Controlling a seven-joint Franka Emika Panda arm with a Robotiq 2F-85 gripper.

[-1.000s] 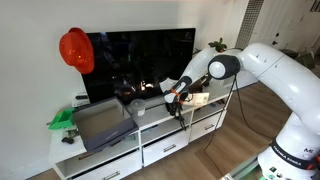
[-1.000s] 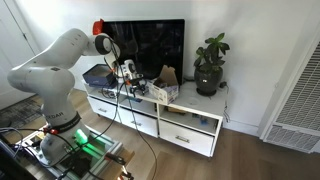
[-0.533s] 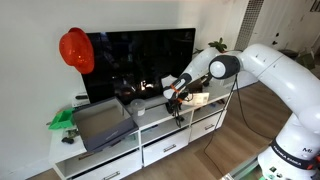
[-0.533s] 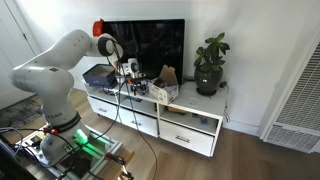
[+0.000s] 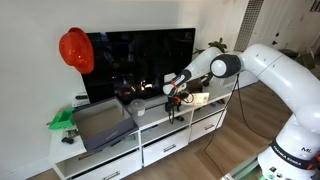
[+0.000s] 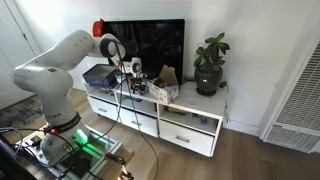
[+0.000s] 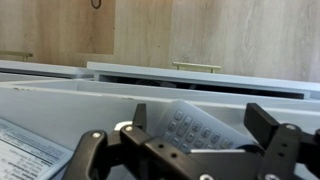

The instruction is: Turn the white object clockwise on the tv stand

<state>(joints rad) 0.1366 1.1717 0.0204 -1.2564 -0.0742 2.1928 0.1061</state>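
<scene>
The white object is a white remote (image 7: 196,126) with grey keys, lying slantwise between my gripper's (image 7: 200,118) two black fingers. The fingers aren't gripping it, and the gripper is fully open. Behind it is the pale top of the tv stand (image 7: 60,98). In both exterior views the gripper (image 5: 170,95) (image 6: 131,72) hangs just above the long white tv stand (image 5: 205,104) (image 6: 192,108), in front of the black TV (image 5: 140,60). The remote is too small to make out there.
A red helmet (image 5: 75,50) hangs at the TV's corner. A grey laptop-like box (image 5: 100,125) and a green object (image 5: 62,120) lie on one end of the stand. A cardboard box (image 6: 163,78) and a potted plant (image 6: 210,65) stand toward the other end. Printed paper (image 7: 30,150) lies beside the gripper.
The gripper has shifted a little along the stand toward the TV's middle. Nothing else has moved.
</scene>
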